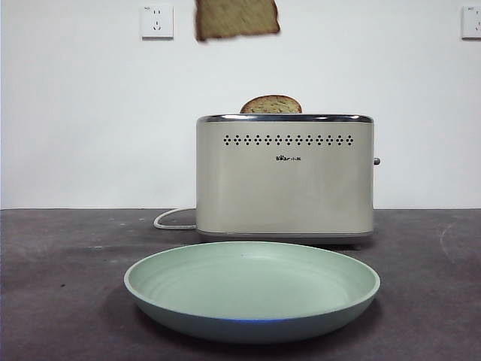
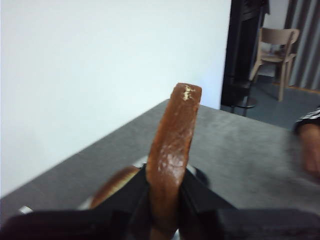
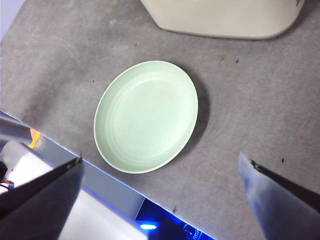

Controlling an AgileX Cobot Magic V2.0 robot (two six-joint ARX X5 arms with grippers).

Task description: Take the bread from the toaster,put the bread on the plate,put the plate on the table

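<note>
The bread (image 1: 237, 18) hangs high above the toaster (image 1: 284, 180), cut off by the top edge of the front view. My left gripper (image 2: 165, 186) is shut on the bread (image 2: 172, 150), which shows edge-on between the jaws. The gripper itself is out of the front view. A second slice with a darker domed top (image 1: 270, 104) stands in the toaster and also shows in the left wrist view (image 2: 114, 186). The mint-green plate (image 1: 252, 289) lies on the table (image 1: 60, 286) in front of the toaster. My right gripper (image 3: 160, 195) is open and empty, high above the plate (image 3: 146, 116).
A white cord (image 1: 171, 218) runs from the toaster's left side. Wall sockets (image 1: 156, 20) sit on the white wall behind. The table's front edge (image 3: 115, 197) lies close to the plate. A chair (image 2: 277, 45) and a person's arm (image 2: 311, 150) are beyond the table.
</note>
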